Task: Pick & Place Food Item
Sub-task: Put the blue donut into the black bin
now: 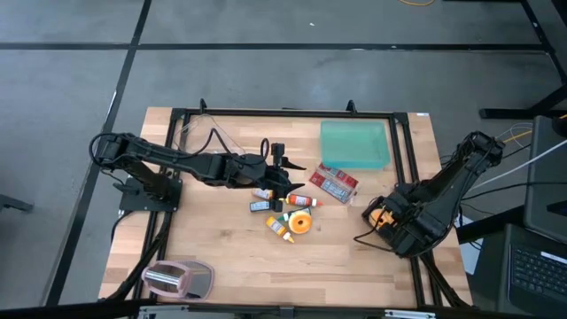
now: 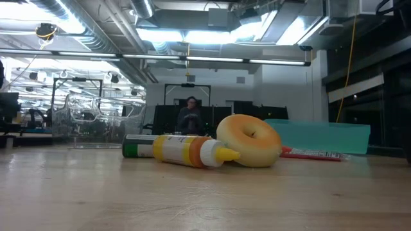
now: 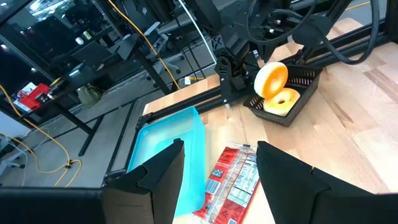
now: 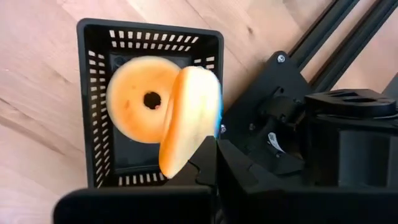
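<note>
We see right gripper (image 4: 208, 163) shut beside edge-up donut (image 4: 186, 118) over slotted black basket (image 4: 93, 93), ring donut inside. Left gripper (image 3: 217, 165) open, empty, above glossy packet (image 3: 233, 183).

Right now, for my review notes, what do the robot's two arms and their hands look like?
Both arms are matte black, built of jointed segments on black bases at the table's sides. The left hand has two flat, broad black fingers with angular edges. The right hand has the same black housing, with visible screws in its wrist view. Thin black cables loop beside each arm. No markings are readable.
</note>
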Action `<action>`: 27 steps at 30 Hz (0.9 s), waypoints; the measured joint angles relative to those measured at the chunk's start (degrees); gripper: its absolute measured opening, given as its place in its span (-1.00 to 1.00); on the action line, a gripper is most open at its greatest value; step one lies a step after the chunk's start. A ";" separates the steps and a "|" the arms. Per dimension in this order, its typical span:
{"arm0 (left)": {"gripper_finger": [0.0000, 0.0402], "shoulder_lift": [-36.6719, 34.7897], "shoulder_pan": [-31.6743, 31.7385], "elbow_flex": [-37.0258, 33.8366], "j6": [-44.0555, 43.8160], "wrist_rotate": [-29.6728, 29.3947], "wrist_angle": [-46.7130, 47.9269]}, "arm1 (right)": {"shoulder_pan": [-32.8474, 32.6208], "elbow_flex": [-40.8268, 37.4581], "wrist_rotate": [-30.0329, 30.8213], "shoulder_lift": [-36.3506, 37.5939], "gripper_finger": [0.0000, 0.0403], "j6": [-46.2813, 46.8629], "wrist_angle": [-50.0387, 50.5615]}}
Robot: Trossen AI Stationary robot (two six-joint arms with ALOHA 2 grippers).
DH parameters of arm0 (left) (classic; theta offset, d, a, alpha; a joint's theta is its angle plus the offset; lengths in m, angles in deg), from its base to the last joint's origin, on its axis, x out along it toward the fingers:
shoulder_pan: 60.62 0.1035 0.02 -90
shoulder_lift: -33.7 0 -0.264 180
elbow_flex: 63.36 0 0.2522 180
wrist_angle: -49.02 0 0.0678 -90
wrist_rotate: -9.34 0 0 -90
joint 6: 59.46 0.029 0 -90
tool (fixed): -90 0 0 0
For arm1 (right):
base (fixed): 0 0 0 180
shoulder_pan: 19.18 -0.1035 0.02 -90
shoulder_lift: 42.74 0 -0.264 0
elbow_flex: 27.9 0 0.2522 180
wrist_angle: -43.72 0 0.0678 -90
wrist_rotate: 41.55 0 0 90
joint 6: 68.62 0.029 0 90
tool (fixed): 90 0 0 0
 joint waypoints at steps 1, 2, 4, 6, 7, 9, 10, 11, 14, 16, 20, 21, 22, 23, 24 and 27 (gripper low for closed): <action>-0.02 0.00 0.01 0.00 -0.01 0.00 0.00 | 0.00 0.00 0.02 0.39 -1.00 0.24 0.05; -0.02 0.00 0.01 0.00 -0.01 0.00 0.01 | 0.00 0.00 0.13 0.70 -1.00 0.45 0.04; -0.02 0.00 0.00 0.00 -0.01 0.00 0.02 | 0.00 0.00 0.93 1.00 -1.00 0.81 0.00; -0.02 0.00 0.02 0.00 -0.01 0.00 0.01 | 0.02 0.00 1.76 1.03 -1.00 0.88 -0.47; -0.02 0.00 0.02 0.00 -0.02 0.00 0.02 | 0.01 0.00 2.48 1.03 -1.00 0.91 -0.89; -0.02 0.00 0.00 0.00 -0.30 0.00 0.00 | 0.00 0.00 4.21 1.03 -0.97 0.72 -2.24; -0.02 0.00 0.01 0.00 -0.49 0.00 0.02 | 0.02 0.00 4.86 1.03 -0.93 0.34 -3.37; -0.02 0.00 0.02 0.00 -0.59 0.00 0.04 | 0.02 0.00 5.34 1.03 -0.87 -0.01 -4.23; -0.02 0.00 0.02 0.00 -0.62 0.00 0.42 | 0.00 0.00 6.05 1.03 -0.66 -1.10 -6.08; -0.02 0.00 0.02 0.00 -0.62 0.00 0.58 | 0.00 0.00 7.22 1.01 -0.51 -1.30 -6.74; -0.02 0.00 0.02 0.00 -0.67 0.00 1.24 | -0.24 0.00 7.32 1.01 -0.27 -2.88 -9.39; -0.02 0.00 0.01 0.00 -0.67 0.00 1.38 | -0.26 0.00 7.24 1.01 -0.22 -3.63 -10.60; -0.02 0.00 0.02 0.00 -0.72 0.00 1.49 | -0.26 0.00 7.07 1.01 -0.19 -4.30 -12.20; -0.02 0.00 0.02 0.00 -0.89 0.00 1.55 | -0.28 0.00 7.09 1.01 -0.16 -5.11 -14.07; -0.02 0.00 0.02 0.00 -1.02 0.00 1.58 | -0.36 0.00 7.12 1.01 -0.14 -5.76 -15.91; -0.02 0.00 0.02 0.00 -1.06 0.00 1.60 | -0.39 0.02 7.93 0.93 -0.12 -6.91 -18.74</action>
